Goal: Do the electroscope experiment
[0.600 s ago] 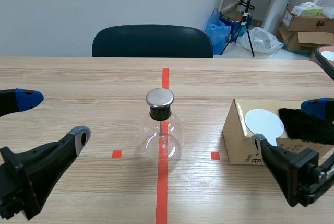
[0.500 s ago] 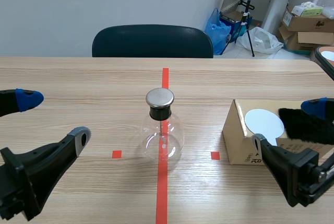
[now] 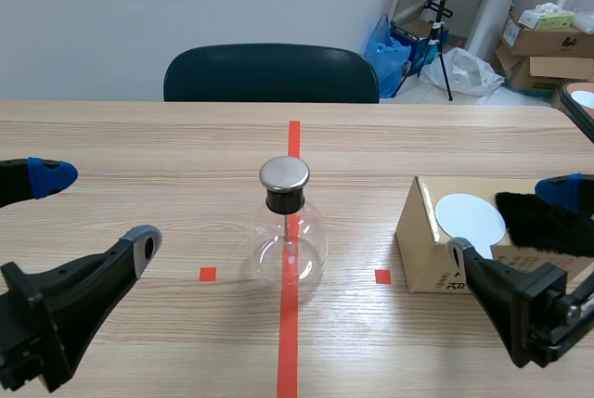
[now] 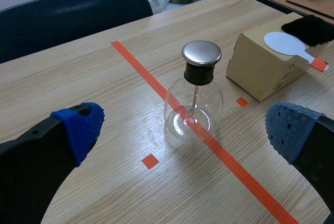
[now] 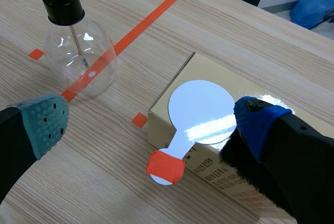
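Right wrist view: the disc (image 5: 201,105) on the box (image 5: 209,70) by the counter's (image 5: 235,20) right edge looks light and stiff; pinch its taped handle (image 5: 166,165). Your left fingers (image 4: 78,130) and right fingers (image 5: 44,122) are spread wide, empty.

L pincer (image 3: 97,208) & R pincer (image 3: 509,220), both wide open, well above the table.

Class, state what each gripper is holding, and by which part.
Nothing is held: the left gripper and right gripper both stand open and empty.
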`<state>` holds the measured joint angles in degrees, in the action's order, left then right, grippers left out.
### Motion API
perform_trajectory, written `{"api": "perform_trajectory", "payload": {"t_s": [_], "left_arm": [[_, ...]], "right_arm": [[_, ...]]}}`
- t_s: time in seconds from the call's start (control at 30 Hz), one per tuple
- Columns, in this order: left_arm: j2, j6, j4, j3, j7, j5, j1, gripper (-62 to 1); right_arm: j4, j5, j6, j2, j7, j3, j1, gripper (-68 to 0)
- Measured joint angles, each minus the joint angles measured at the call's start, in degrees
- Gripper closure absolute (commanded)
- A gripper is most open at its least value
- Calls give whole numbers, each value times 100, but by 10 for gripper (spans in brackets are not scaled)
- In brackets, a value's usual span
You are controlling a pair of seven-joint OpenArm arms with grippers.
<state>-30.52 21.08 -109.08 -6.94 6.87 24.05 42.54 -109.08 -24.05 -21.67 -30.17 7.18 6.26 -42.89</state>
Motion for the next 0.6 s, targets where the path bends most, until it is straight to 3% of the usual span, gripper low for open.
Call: {"api": "perform_trajectory", "payload": {"t_s": [0.6], "left_arm": [[0, 0, 0, 0, 0, 0, 0, -623]], "right_arm": [[0, 177, 0, 0, 0, 0, -4, -679]]}}
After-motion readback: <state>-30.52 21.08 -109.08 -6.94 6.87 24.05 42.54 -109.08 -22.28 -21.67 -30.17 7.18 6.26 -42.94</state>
